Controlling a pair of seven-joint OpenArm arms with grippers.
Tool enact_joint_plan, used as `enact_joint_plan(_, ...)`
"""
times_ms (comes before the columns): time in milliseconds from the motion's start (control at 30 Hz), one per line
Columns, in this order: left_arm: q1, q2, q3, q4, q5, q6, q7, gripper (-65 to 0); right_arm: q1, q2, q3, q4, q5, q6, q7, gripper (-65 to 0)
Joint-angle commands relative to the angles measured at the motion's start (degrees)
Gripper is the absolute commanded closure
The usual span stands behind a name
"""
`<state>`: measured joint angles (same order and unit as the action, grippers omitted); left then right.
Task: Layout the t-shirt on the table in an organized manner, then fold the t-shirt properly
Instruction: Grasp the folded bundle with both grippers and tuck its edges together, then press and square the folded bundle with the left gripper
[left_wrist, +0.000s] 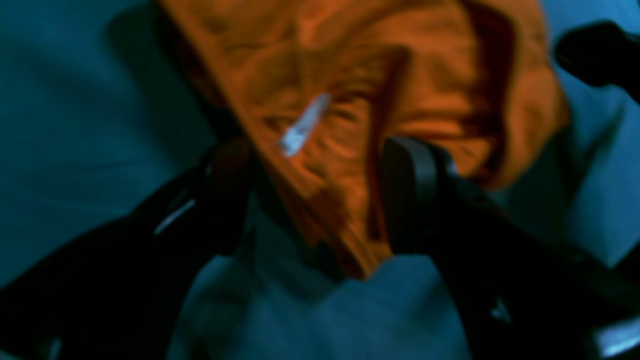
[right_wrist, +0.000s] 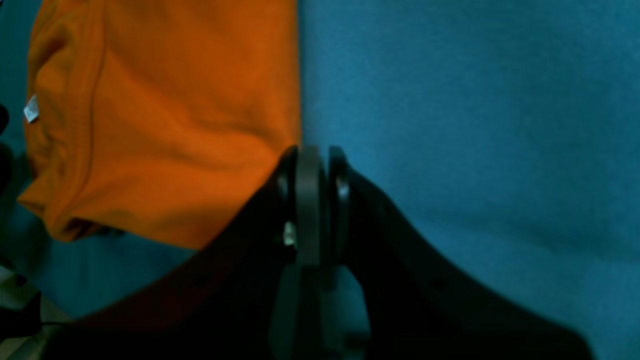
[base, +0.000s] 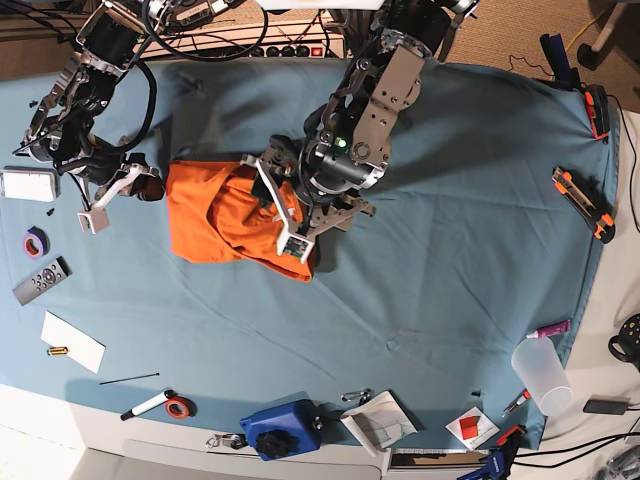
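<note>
We see the t-shirt (base: 215, 222) bunched in a loose orange heap on the table (base: 440, 250), left of the table's centre in the base view and nearer the far edge than the near one. Its left border runs fairly straight; its right side is rumpled and folded over itself, ending in a point toward the near edge.

Our left gripper (base: 288, 225) hangs over that rumpled right side. In the left wrist view its jaws stand spread wide, released, with a wedge of orange cloth and the small white tag (left_wrist: 304, 125) lying between the fingers (left_wrist: 407, 180); we cannot tell whether either finger touches the fabric.

Our right gripper (base: 150, 187) sits just left of the t-shirt's straight border. In the right wrist view its jaws are clenched together with nothing between them, right at the cloth's edge.

Right of the t-shirt we have a broad stretch of bare teal cloth. Near the table's left edge lie a purple tape roll (base: 37, 242) and a remote (base: 42, 280), and on the near side a blue box (base: 279, 428) and a clear cup (base: 541, 373).
</note>
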<state>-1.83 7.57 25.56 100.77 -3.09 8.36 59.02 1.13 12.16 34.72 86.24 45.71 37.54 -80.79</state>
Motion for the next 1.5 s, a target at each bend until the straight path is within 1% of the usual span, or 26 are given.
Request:
enact_joint_plan(0, -0.9, 1.4, -0.5, -0.2, 0.0, 0.3, -1.1, -40.8, 0.9, 0.9, 0.2, 0.9, 1.2, 0.2, 0.8, -4.2)
enact_joint_plan(33, -1.0, 1.4, -1.3, -1.4, 0.0, 0.9, -1.6, -40.8, 0.9, 0.9, 0.2, 0.9, 1.2, 0.2, 0.8, -4.2)
enact_joint_plan(100, -1.2, 1.4, -3.2, -3.6, -0.2, 0.9, -2.1, -40.8, 0.9, 0.9, 0.2, 0.9, 1.2, 0.2, 0.8, -4.2)
enact_joint_plan(167, -1.4, 1.4, -5.7, -5.2, -2.8, 0.8, -2.1, -40.8, 0.8, 0.9, 0.2, 0.9, 1.2, 0.2, 0.8, -4.2)
enact_joint_plan(267, -1.6, 1.4, -9.4, -7.2, -9.5, -2.4, -3.1, -40.8, 0.8, 0.9, 0.2, 0.9, 1.2, 0.2, 0.8, -4.2)
enact_joint_plan(367, -1.8, 1.4, -11.5, -9.6, -16.3, -6.0, -4.0, -40.8, 0.8, 0.9, 0.2, 0.9, 1.4, 0.2, 0.8, -4.2)
enact_joint_plan(467, -2.6, 1.4, -11.5, -13.3, -19.8, -8.3, -5.2, -40.5, 0.8, 0.9, 0.2, 0.9, 1.4, 0.2, 0.8, -4.2)
enact_joint_plan(533, -3.5, 1.4, -11.5, -16.2, -21.4, -8.4, -5.3, -39.2, 0.8, 0.9, 0.2, 0.9, 1.4, 0.2, 0.8, -4.2)
enact_joint_plan(633, -5.2, 1.4, -11.5, -20.0, -21.4, -8.2, -6.6, -35.7, 0.8, 0.9, 0.2, 0.9, 1.4, 0.2, 0.8, -4.2)
enact_joint_plan(700, -6.3, 1.4, -11.5, -21.1, -22.3, -8.2, -6.4, -33.3, 0.8, 0.9, 0.2, 0.9, 1.4, 0.2, 0.8, -4.2)
enact_joint_plan(767, -6.8, 1.4, -11.5, -21.3, -23.3, -8.3, -6.5, -28.0, 0.8, 0.9, 0.2, 0.9, 1.4, 0.2, 0.8, -4.2)
enact_joint_plan(800, -6.9, 1.4, -11.5, -21.3, -23.4, -8.2, -6.5, -23.0, 0.8, 0.9, 0.2, 0.9, 1.4, 0.2, 0.8, -4.2)
enact_joint_plan(833, -6.9, 1.4, -11.5, -21.3, -23.4, -8.2, -6.4, -16.3, 0.8, 0.9, 0.2, 0.9, 1.4, 0.2, 0.8, -4.2)
enact_joint_plan(900, -6.9, 1.4, -11.5, -21.3, -23.4, -8.3, -4.8, -0.5, 0.8, 0.9, 0.2, 0.9, 1.4, 0.2, 0.8, -4.2)
enact_joint_plan(967, -6.9, 1.4, -11.5, -21.2, -23.3, -8.6, -1.7, 0.0, 0.8, 0.9, 0.2, 0.9, 1.4, 0.2, 0.8, -4.2)
enact_joint_plan(1000, -6.9, 1.4, -11.5, -21.1, -23.3, -9.5, 0.2, 0.0, 0.8, 1.0, 0.2, 0.9, 1.4, 0.2, 0.9, -4.2)
enact_joint_plan(1067, -6.9, 1.4, -11.5, -20.2, -23.6, -11.8, 4.7, 0.0, 0.8, 1.3, 0.3, 0.9, 1.4, 0.3, 3.3, -4.2)
enact_joint_plan(1133, -6.7, 1.4, -11.5, -18.3, -23.6, -13.0, 7.7, 0.0, 0.8, 1.9, 0.2, 0.9, 1.4, 0.4, 4.6, -4.2)
enact_joint_plan(1300, -6.3, 1.4, -11.5, -13.1, -23.1, -14.5, 9.0, 0.0, 0.8, 3.9, 0.2, 0.9, 1.2, 0.5, 4.9, -4.2)
enact_joint_plan(1367, -6.3, 0.6, -11.5, -11.1, -21.4, -14.4, 8.9, 0.0, 0.8, 4.6, 0.2, 0.9, 1.2, 0.5, 4.9, -4.2)
enact_joint_plan(1467, -6.3, -2.2, -11.5, -8.2, -20.9, -14.5, 8.3, 0.0, 0.8, 5.3, 0.2, 0.9, 0.9, 0.4, 4.9, -4.2)
